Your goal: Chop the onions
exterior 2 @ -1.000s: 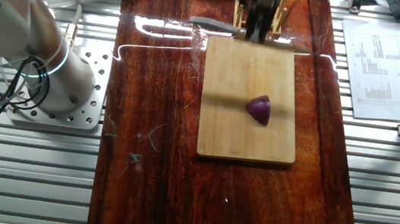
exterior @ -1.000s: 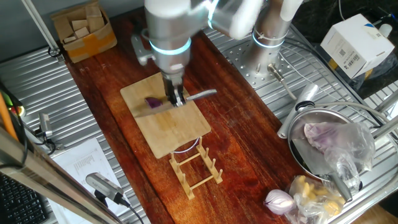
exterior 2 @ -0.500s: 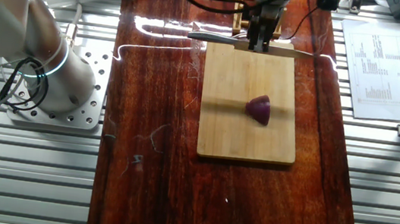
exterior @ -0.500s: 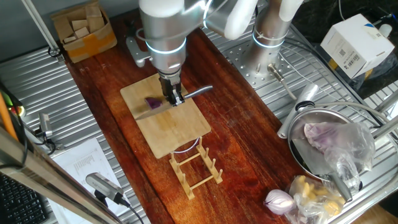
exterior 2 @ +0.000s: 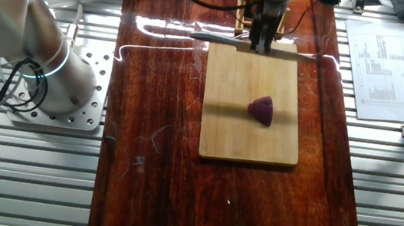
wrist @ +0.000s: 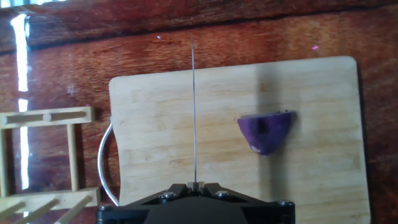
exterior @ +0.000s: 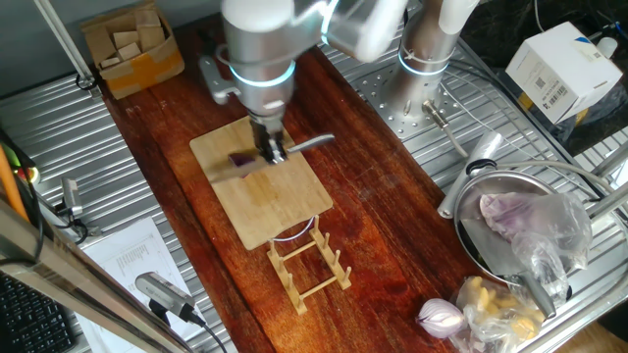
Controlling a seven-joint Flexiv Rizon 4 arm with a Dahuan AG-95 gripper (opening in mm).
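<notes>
A small purple onion wedge (exterior: 241, 160) lies on the wooden cutting board (exterior: 265, 206); it also shows in the other fixed view (exterior 2: 262, 110) and the hand view (wrist: 267, 130). My gripper (exterior: 271, 153) is shut on a knife (exterior: 312, 145) by its blade, near the handle, and holds it over the board. In the hand view the blade (wrist: 194, 106) shows edge-on as a thin line, left of the wedge and apart from it. In the other fixed view the gripper (exterior 2: 261, 43) is over the board's (exterior 2: 249, 134) far edge. The wedge is whole.
A wooden rack (exterior: 310, 261) stands at the board's near end. A metal bowl (exterior: 471, 201) with a plastic-wrapped lump, a whole red onion (exterior: 440, 316) and a bag are at the right. A cardboard box (exterior: 132, 44) is at the back left.
My gripper with the knife has shifted slightly across the board. The onion wedge has not moved.
</notes>
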